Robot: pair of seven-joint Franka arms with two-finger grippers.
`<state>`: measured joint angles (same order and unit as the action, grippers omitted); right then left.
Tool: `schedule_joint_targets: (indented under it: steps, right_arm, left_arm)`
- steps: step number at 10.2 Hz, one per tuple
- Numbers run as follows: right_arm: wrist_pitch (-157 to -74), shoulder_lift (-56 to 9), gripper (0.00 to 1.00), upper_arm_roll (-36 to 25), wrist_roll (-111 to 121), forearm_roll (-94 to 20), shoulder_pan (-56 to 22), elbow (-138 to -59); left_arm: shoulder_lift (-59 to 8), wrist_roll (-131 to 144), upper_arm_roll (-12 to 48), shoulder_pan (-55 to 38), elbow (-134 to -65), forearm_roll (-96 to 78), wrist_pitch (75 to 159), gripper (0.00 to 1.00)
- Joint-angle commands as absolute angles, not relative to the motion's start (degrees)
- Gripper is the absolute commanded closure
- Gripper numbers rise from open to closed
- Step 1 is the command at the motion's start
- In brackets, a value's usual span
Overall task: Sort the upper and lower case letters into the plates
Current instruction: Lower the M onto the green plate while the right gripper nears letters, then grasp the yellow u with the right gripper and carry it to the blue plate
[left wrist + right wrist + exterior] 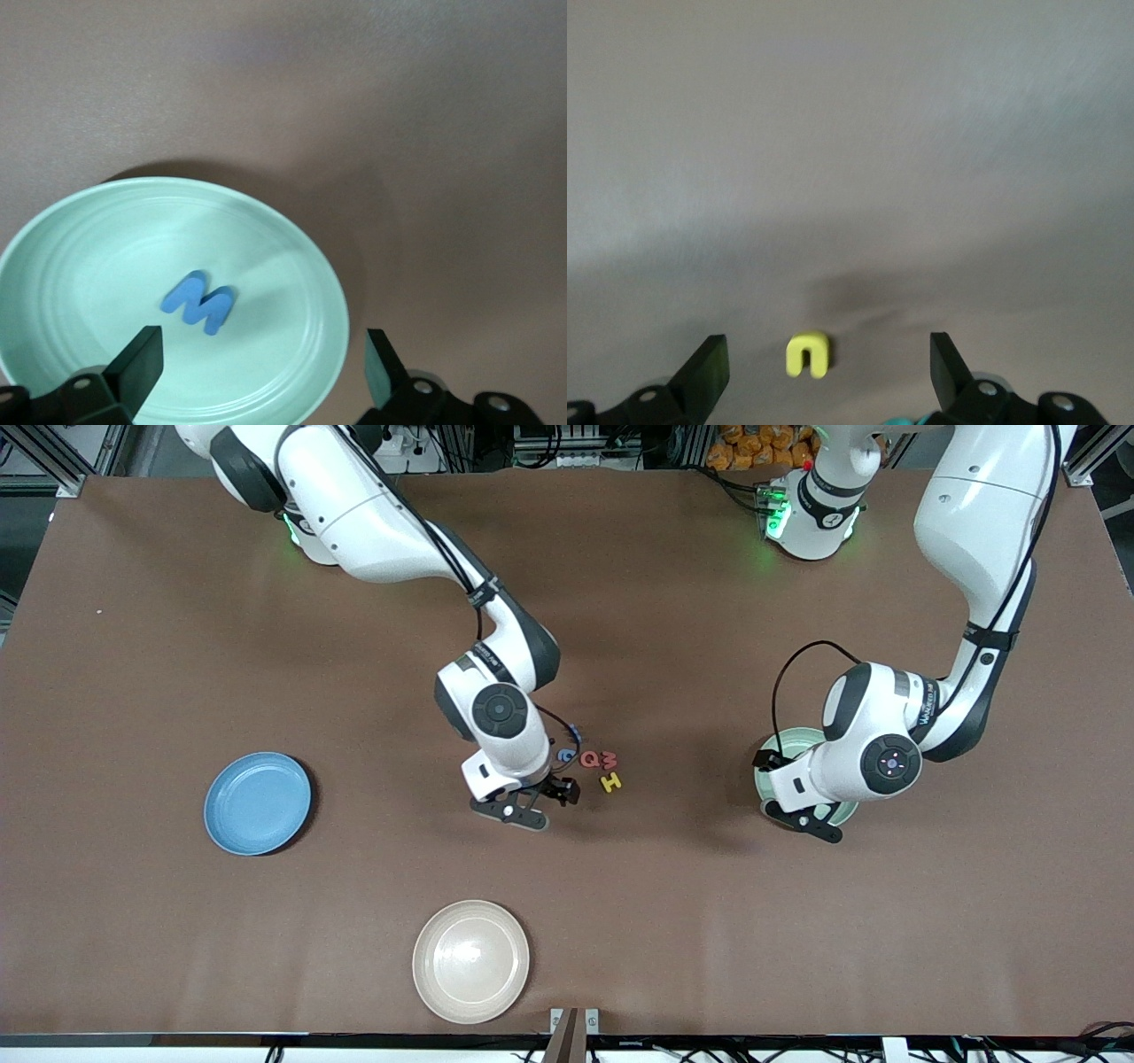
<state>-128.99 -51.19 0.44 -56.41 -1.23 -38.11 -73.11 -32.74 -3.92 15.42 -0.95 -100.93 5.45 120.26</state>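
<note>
The pale mint green plate (785, 742) lies at the left arm's end of the table, and a blue letter m (198, 301) lies in it (80, 266). My left gripper (261, 365) is open and empty over this plate, and it also shows in the front view (767, 763). The light blue plate (218, 815) lies empty at the right arm's end. My right gripper (560, 790) is open over the middle of the table. In the right wrist view a yellow-green letter n (808, 354) lies on the table between its open fingers (704, 365), untouched.
A blue letter (564, 755), a red Q (591, 759), a red-pink letter (609, 759) and a yellow H (610, 782) lie close beside the right gripper. A cream-beige plate (425, 957) lies empty near the table edge closest to the front camera.
</note>
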Motion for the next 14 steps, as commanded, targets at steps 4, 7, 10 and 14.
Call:
schedule_joint_targets:
  steps: [4, 7, 10, 14]
  right_arm:
    - [-128.5, -56.4, 0.00, -0.7, -61.9, -0.2, -41.0, -68.8]
    - [-128.7, -57.9, 0.00, -0.9, -62.3, -0.2, -41.4, -67.7]
    - [-128.8, -58.3, 0.71, -0.9, -62.5, -0.2, -41.4, -67.7]
    - [-128.8, -58.2, 1.00, -0.9, -63.5, -0.3, -41.3, -67.5]
  left_arm:
    - [-31.8, 21.8, 22.2, -2.6, -100.4, 4.9, 120.5, 0.00]
    - [-31.6, 21.7, 22.2, -2.4, -99.5, 4.9, 120.5, 0.00]
    - [-31.6, 21.7, 22.3, -2.2, -99.5, 4.9, 120.5, 0.00]
    - [-31.6, 22.5, 22.3, -2.5, -99.4, 4.9, 120.5, 0.00]
